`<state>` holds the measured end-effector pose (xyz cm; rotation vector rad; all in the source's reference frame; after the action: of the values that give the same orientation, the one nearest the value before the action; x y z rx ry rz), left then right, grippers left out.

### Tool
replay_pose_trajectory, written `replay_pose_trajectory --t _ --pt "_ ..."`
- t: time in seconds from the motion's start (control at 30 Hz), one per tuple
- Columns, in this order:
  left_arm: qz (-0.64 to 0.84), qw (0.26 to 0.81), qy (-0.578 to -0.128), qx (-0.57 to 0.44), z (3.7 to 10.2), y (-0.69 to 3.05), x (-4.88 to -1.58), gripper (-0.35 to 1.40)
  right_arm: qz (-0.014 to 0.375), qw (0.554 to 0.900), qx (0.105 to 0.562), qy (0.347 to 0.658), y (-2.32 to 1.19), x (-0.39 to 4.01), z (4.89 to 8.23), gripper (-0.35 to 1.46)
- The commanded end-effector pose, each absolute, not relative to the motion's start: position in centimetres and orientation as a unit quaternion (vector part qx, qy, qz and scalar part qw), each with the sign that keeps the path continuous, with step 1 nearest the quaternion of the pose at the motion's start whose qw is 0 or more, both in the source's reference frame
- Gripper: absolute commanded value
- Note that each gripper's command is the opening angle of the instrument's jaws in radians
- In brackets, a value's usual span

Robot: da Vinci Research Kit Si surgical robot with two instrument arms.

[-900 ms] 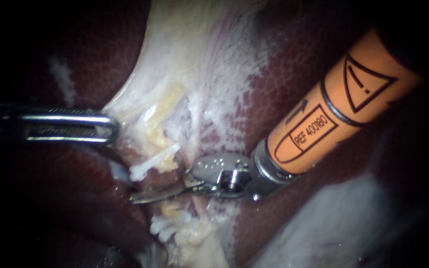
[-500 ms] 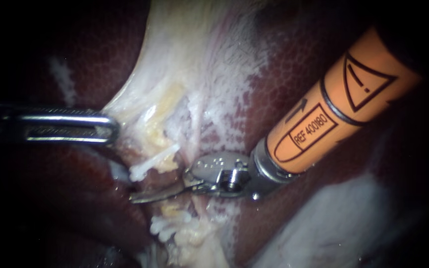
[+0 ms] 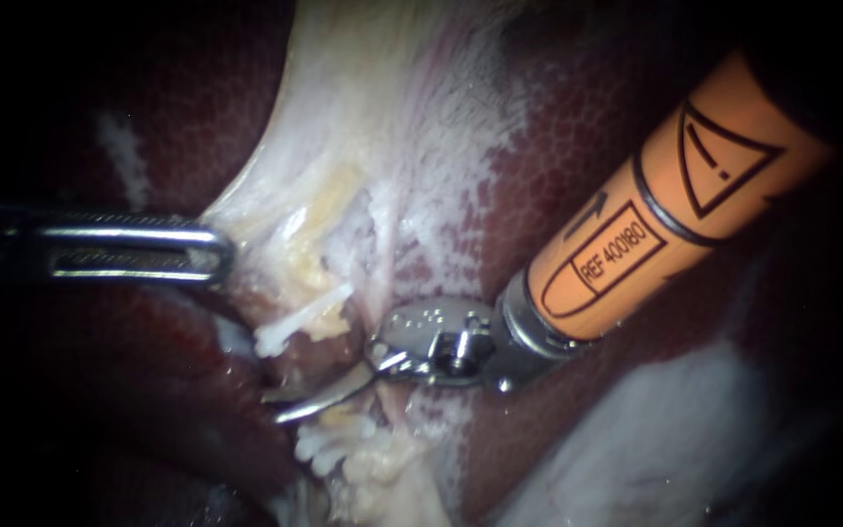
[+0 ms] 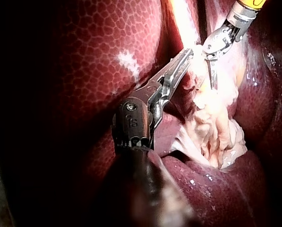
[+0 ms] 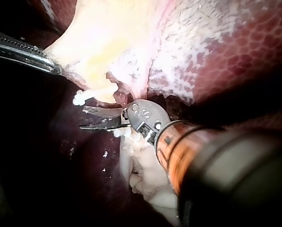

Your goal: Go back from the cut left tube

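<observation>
— Orange-shafted, the right instrument (image 3: 280, 405): its jaws stood narrowly apart, holding nothing, between the pale stumps of the cut tube (image 3: 297, 328).
— Best closed, then drawn straight back along the shaft. The left instrument (image 3: 217, 252)?
— Its jaws gripped pale tissue (image 3: 265, 210) beside the tube; it needed only to hold steady.

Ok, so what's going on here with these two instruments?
Two instruments work on tissue lying over the liver. The left instrument has its jaws shut on the pale tissue, holding it taut. The right instrument, tipped with blades, holds them open in the gap between the two ends of a cut tube.
</observation>
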<state>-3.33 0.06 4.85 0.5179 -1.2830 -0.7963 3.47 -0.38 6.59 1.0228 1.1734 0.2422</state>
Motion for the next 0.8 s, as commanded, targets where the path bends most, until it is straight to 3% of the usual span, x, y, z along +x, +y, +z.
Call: replay_pose_trajectory --t 0.03,0.13,0.47,0.8 --pt "-0.357 0.698 -0.575 0.232 4.85 0.06 -3.33 -0.35 0.105 0.706 0.458 0.53 -0.38 3.48 6.6 0.52" --pt "-0.357 0.698 -0.575 0.232 4.85 0.06 -3.33 -0.35 0.099 0.707 0.453 0.534 -0.37 3.49 6.6 0.61" --pt "-0.357 0.698 -0.575 0.232 4.85 0.05 -3.32 -0.35 0.095 0.706 0.454 0.535 -0.35 3.43 6.59 0.61" --pt "-0.357 0.698 -0.576 0.233 4.87 0.06 -3.3 -0.35 0.094 0.708 0.447 0.539 -0.32 3.09 6.52 0.62"
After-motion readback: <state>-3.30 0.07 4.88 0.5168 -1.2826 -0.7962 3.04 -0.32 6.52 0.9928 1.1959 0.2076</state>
